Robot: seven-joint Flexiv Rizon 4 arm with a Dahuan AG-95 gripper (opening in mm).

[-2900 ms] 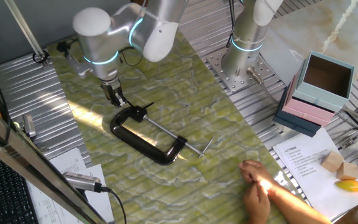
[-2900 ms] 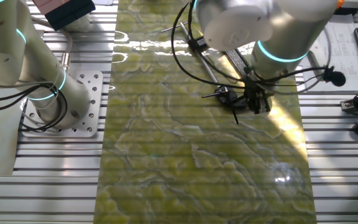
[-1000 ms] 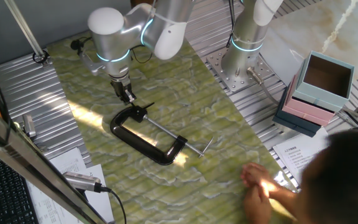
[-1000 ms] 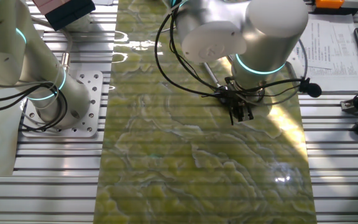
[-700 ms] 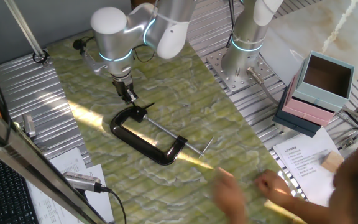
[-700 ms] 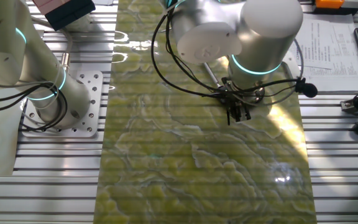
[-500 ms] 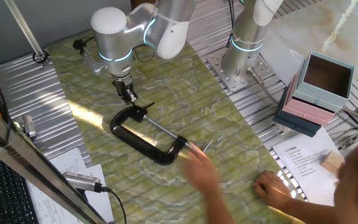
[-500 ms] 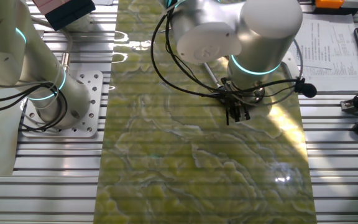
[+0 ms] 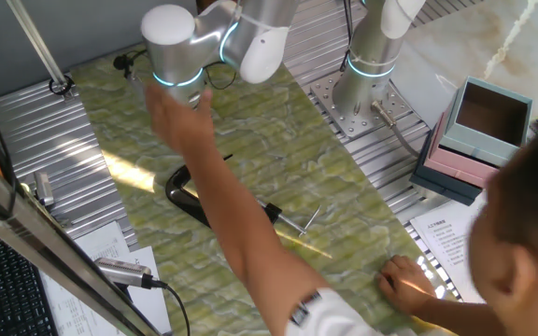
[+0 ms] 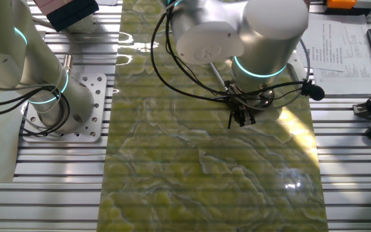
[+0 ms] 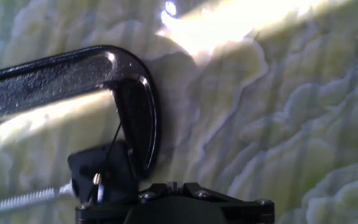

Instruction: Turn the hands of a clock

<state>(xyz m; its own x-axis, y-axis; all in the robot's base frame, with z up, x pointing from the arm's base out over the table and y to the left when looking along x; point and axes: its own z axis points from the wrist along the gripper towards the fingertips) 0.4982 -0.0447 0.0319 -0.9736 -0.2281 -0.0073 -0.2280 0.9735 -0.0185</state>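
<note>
A black C-clamp (image 11: 132,106) lies on the green mat. A small black clock (image 11: 99,172) with a thin hand and a brass knob sits in its jaw at the lower left of the hand view. My gripper (image 11: 174,185) hangs just above and beside the clamp's bend, fingers together and holding nothing. In the other fixed view my gripper (image 10: 240,118) points down at the mat and my arm hides the clamp. In one fixed view a person's arm hides my gripper and the clock; only part of the clamp (image 9: 180,192) shows.
A person's arm (image 9: 241,233) reaches across the mat, with the hand up by my wrist. Their other hand (image 9: 402,278) rests near papers at the right. A pink and blue box (image 9: 479,131) stands at the right. A second robot base (image 10: 50,96) stands beside the mat.
The person's arm has swung in across the mat and over the clamp up to my wrist. My gripper has shifted a little along the mat, still shut.
</note>
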